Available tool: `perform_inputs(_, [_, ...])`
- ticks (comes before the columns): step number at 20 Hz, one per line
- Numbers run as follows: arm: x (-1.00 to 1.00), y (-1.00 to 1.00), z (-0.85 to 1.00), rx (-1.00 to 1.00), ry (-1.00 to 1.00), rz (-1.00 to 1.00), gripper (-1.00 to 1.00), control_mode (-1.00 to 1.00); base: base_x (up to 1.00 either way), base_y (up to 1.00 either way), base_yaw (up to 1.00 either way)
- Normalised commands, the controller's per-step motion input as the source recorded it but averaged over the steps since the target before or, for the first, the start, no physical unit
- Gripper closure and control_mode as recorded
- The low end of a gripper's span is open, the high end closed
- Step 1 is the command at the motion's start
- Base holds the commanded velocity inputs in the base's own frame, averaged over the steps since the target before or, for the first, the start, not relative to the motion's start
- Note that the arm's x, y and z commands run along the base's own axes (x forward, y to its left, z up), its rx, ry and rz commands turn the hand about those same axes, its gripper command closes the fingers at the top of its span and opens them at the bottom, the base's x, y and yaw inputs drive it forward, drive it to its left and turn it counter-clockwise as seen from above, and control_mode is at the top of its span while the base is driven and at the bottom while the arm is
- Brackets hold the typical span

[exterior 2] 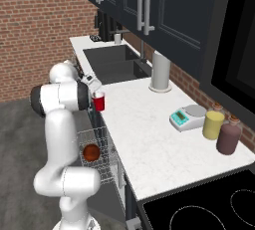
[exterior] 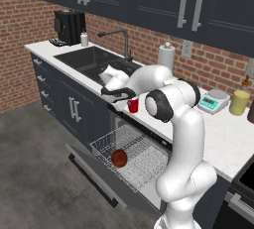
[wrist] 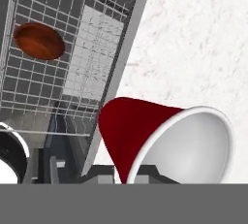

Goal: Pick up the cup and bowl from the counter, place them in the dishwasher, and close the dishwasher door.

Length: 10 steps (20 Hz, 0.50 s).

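My gripper (exterior: 131, 100) is shut on the red cup (exterior: 133, 105) at the front edge of the white counter (exterior: 223, 139), just above the open dishwasher. In the hand view the cup (wrist: 140, 131) fills the lower middle, white inside facing right, with the gripper (wrist: 127, 172) closed at its wall. The dark reddish-brown bowl (exterior: 119, 158) lies in the white wire rack (exterior: 149, 161), which is pulled out. The dishwasher door (exterior: 94, 178) hangs partly open, slanting up in front of the rack. From the right base view the cup (exterior 2: 98, 102) sits beside my arm, with the bowl (exterior 2: 91, 152) below it.
A sink (exterior: 89, 57) with a faucet lies left of the cup. A paper towel roll (exterior: 166, 57), a teal scale (exterior: 213, 100), a yellow jar (exterior: 239, 102) and a maroon jar (exterior 2: 229, 137) stand on the counter. A cooktop (exterior 2: 199, 214) is at the right end.
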Motion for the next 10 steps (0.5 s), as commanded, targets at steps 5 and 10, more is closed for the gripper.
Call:
perform_inputs(5, [-1.00, 0.03, -0.22, 0.01, 0.06, 0.00, 1.00, -1.00, 0.00, 0.00, 0.00])
perform_inputs(10, [-1.00, 0.19, -0.69, -0.01, 0.22, 0.00, 1.00, -1.00, 0.00, 0.00, 0.00])
